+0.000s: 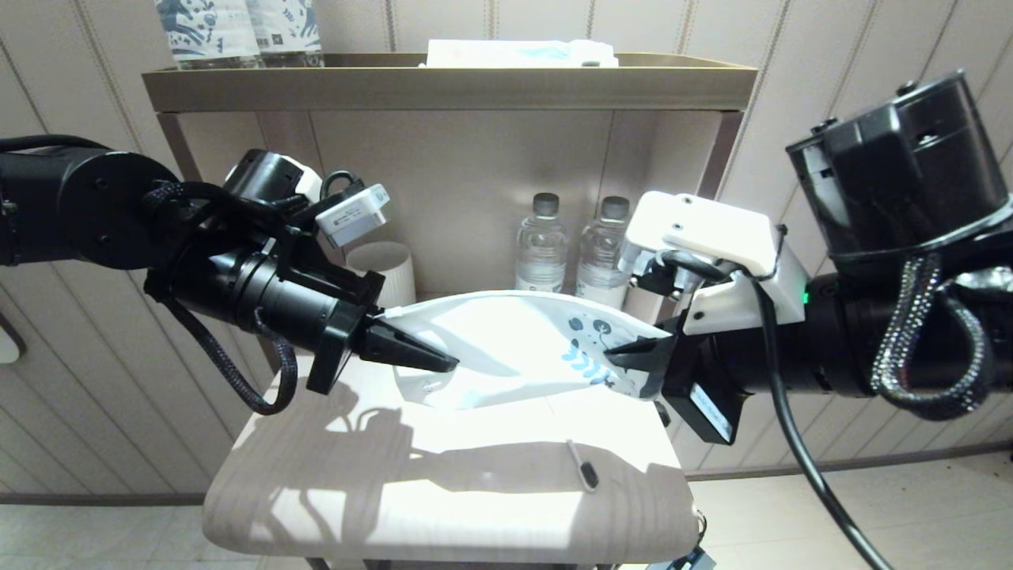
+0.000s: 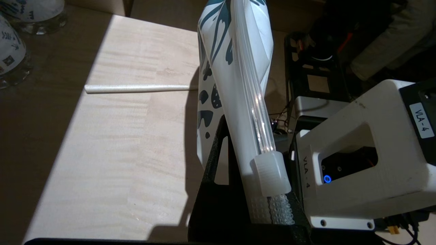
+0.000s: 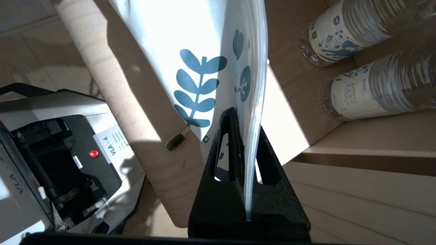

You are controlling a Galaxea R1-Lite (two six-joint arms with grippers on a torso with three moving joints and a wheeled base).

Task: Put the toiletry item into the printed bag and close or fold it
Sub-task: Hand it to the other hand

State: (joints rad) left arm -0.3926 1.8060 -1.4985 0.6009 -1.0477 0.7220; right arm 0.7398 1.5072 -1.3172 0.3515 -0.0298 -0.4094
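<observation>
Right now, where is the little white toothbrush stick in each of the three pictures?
Head view: the toiletry item lies on the table, below the held printed bag.
Left wrist view: only its white handle shows, running behind the bag.
Right wrist view: only its bristled head peeks out beside the bag.
Shared landmark: the bag's teal leaf print, next to the stick in every view.

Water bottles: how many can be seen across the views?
4. Two clear ones stand at the back of the lower shelf, left and right. Two more stand on the top shelf, left and right, cropped; others may be hidden.
</observation>
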